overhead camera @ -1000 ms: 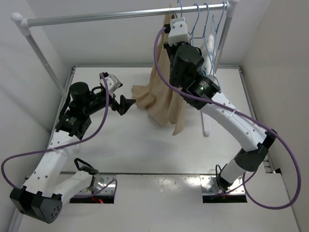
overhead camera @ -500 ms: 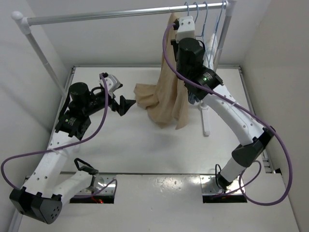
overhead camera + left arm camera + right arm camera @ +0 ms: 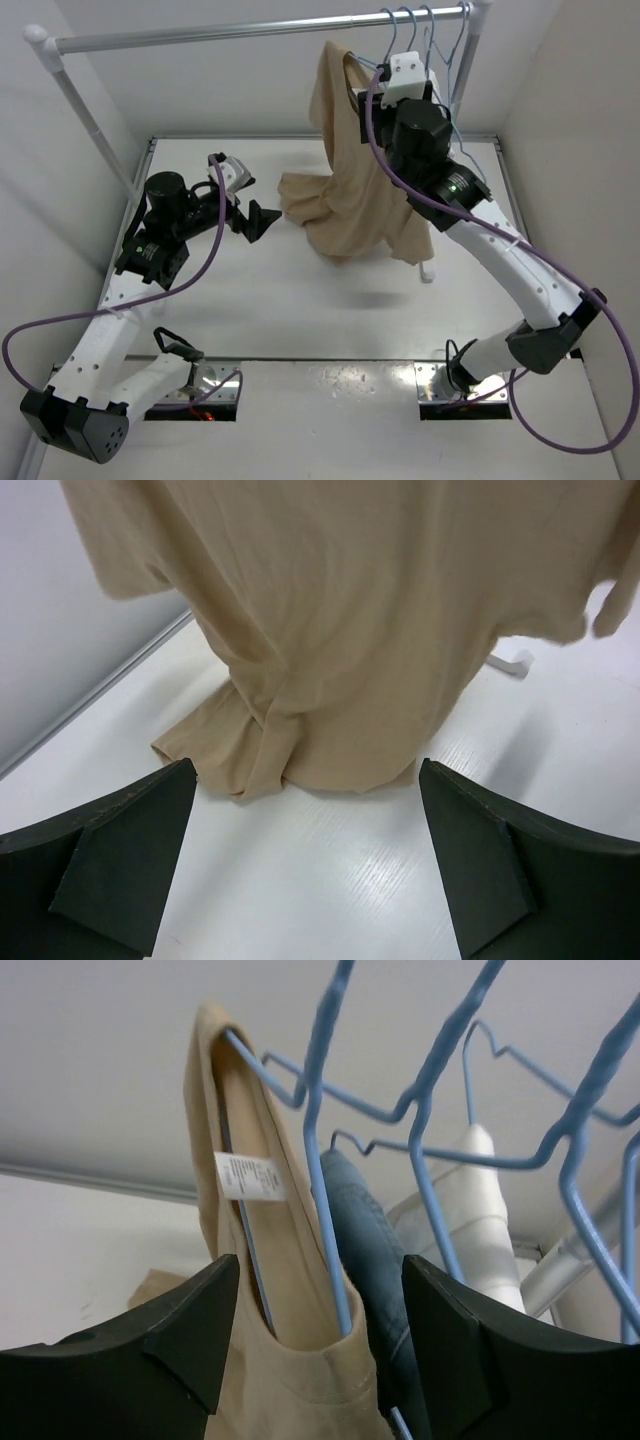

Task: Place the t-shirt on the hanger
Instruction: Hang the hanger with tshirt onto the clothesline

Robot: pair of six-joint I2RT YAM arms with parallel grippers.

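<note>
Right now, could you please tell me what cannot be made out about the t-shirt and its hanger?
- Whether the hanger hooks the rail: the top edge cuts it off in the right wrist view, and it cannot be told from neighbouring hooks in the top view.
- Lower half of the hanger: covered by the t-shirt in the top and right wrist views.
- Fingertips of the right gripper: hidden under its own wrist in the top view.
</note>
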